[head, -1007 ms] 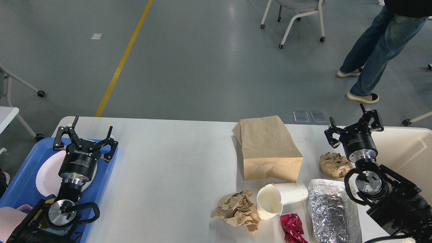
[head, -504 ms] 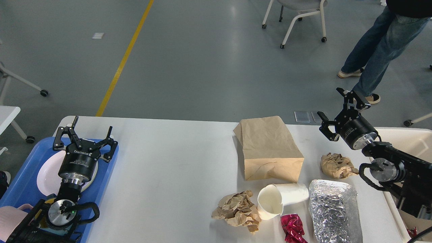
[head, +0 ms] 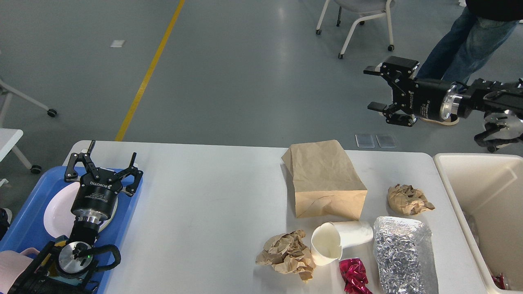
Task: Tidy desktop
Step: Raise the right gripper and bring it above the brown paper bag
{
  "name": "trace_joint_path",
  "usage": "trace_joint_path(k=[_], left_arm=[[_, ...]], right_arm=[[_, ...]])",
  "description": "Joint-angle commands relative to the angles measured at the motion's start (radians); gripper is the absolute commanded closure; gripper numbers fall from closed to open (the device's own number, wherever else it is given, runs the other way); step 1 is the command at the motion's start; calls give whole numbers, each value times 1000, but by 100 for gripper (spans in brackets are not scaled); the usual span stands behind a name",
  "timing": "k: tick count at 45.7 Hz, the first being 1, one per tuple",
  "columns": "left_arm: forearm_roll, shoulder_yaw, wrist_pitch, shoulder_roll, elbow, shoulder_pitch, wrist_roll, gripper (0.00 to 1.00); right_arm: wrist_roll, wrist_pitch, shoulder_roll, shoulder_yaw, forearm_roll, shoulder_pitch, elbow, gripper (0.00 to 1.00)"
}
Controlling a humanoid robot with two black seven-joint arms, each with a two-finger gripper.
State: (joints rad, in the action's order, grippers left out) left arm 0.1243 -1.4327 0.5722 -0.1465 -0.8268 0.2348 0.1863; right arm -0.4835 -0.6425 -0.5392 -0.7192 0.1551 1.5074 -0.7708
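swinging up off the worktop (head: pixel 212 192), my right hand (head: pixel 374 89) hangs released and empty; left hand (head: pixel 104 161) released too. paper bag (head: pixel 325 179), cup (head: pixel 339 241), foil (head: pixel 404 255) remain.

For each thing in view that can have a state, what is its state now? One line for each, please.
Left gripper: open, empty, over the blue tray.
Right gripper: open, empty, raised beyond the desktop.
Paper cup: lying on its side.
Brown paper bag: lying flat.
Paper wad: crumpled.
Foil packet: closed, wrinkled.
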Motion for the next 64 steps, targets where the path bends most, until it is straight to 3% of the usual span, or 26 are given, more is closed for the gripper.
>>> trace_joint_path(k=[1, 5, 8, 9, 10, 18, 22, 26, 39, 64], left_arm=[[0, 2, 0, 1, 0, 0, -1, 4], [0, 2, 0, 1, 0, 0, -1, 4], [0, 1, 0, -1, 0, 0, -1, 3], [0, 2, 0, -1, 0, -2, -1, 3], [0, 2, 0, -1, 0, 0, -1, 4], [0, 2, 0, -1, 0, 0, -1, 4], [0, 2, 0, -1, 0, 0, -1, 4], [0, 2, 0, -1, 0, 0, -1, 4], [0, 2, 0, -1, 0, 0, -1, 4], [1, 2, 0, -1, 0, 0, -1, 3]], right_arm=[[2, -40, 91, -176, 3, 118, -12, 0], [8, -42, 192, -290, 1, 174, -47, 0], [54, -55, 304, -383, -8, 230, -74, 0], [84, -63, 338, -416, -6, 256, -87, 0], [162, -65, 390, -452, -3, 293, -106, 0], [515, -92, 447, -454, -6, 382, -165, 0], [644, -100, 450, -451, -8, 493, -292, 0], [726, -121, 453, -434, -8, 602, -433, 0], [746, -307, 449, -425, 9, 965, -732, 0], [737, -309, 449, -496, 87, 1008, -700, 0]])
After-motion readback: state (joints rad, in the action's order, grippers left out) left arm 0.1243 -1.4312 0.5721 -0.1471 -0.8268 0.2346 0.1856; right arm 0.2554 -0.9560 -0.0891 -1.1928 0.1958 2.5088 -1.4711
